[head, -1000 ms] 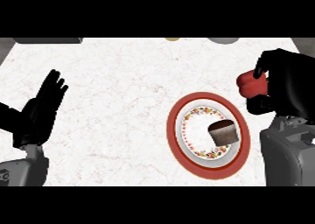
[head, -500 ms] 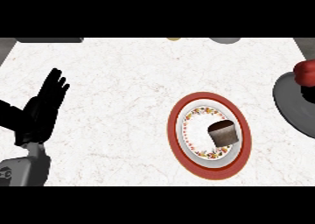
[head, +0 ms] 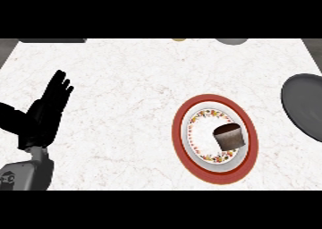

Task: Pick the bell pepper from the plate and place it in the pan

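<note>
White marble surface carries our red-rimmed plate, which holds a brown cupcake. Our left robot hand rests released at left. Grey pan sits at right; we cannot see the bell pepper.

Counter: white marble, faint veining. Plate: red rim, white centre, floral band in orange/brown. Brown cupcake-like item on it. Pan: dark grey. Left hand: black, forearm grey.
</note>
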Robot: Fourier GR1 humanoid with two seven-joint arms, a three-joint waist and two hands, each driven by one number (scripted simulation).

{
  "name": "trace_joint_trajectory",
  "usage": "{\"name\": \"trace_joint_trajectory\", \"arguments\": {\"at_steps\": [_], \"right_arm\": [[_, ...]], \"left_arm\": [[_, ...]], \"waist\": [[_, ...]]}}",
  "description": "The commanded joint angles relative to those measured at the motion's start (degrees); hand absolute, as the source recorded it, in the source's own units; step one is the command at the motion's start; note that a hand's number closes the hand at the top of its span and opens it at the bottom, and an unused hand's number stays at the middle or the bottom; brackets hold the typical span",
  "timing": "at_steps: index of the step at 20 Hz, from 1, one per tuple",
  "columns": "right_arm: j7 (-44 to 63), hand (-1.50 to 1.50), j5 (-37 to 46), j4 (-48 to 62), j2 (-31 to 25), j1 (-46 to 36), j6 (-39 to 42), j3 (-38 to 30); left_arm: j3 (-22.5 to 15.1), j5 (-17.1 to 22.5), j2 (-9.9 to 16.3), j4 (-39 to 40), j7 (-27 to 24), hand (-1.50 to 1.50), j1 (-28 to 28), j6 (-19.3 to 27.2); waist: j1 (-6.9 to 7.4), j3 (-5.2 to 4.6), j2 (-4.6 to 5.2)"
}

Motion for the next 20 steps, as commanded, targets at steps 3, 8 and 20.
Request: {"name": "trace_joint_trajectory", "arguments": {"at_steps": [3, 8, 20], "right_arm": [[-11.12, 1.50, -5.07, 16.81, -3.33, -1.18, -8.25, -1.47], [-19.22, 1.50, -4.59, 37.14, -7.27, -5.45, -18.06, -2.74], [-19.23, -1.50, -8.26, 60.23, -11.11, -9.71, -17.87, -7.34]], "left_arm": [[0.33, 0.84, 0.69, -1.51, 1.64, 0.00, 0.78, -1.07], [-0.94, -0.80, -0.86, -1.47, 0.77, 0.00, 0.80, 0.47], [0.12, 1.02, 0.22, -2.01, 0.51, 0.00, 0.86, -1.72]], "waist": [[0.30, 0.00, 0.00], [1.08, 0.07, 0.34], [1.50, 0.13, 0.47]]}}
